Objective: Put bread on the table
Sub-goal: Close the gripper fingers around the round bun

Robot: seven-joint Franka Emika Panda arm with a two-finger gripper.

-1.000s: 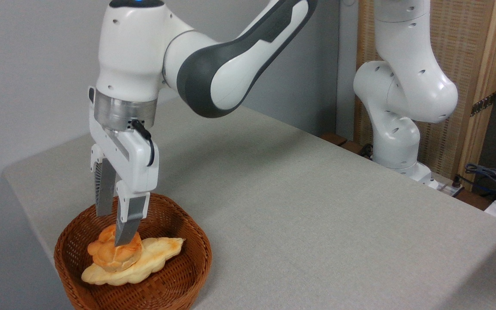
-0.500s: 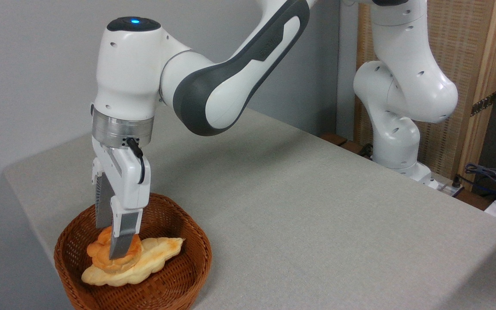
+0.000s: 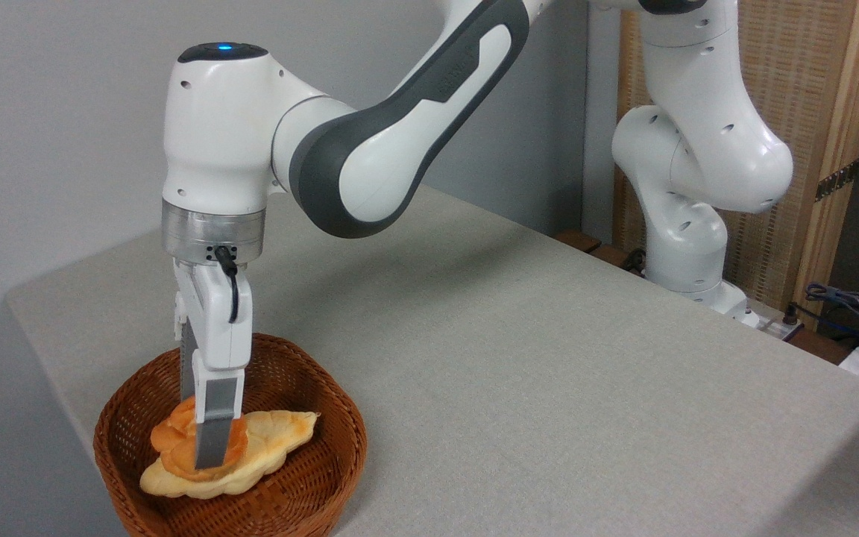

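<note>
Gripper [image 3: 202, 447] down in basket [image 3: 325, 477], fingers either side of bun [image 3: 172, 445]; near finger [image 3: 211, 432] covers bun's front, far finger mostly hidden; contact likely but can't tell if clamped or just straddling. Bun lies on long pale loaf [image 3: 273, 440], both inside basket, w/ rim all round; basket sits at table's near-left corner, close to front and left edges. Table [image 3: 549, 388] bare and wide to the right and behind. Arm: wrist vertical above basket, forearm slanting up-right out of frame; base column at far right beside table edge.
</note>
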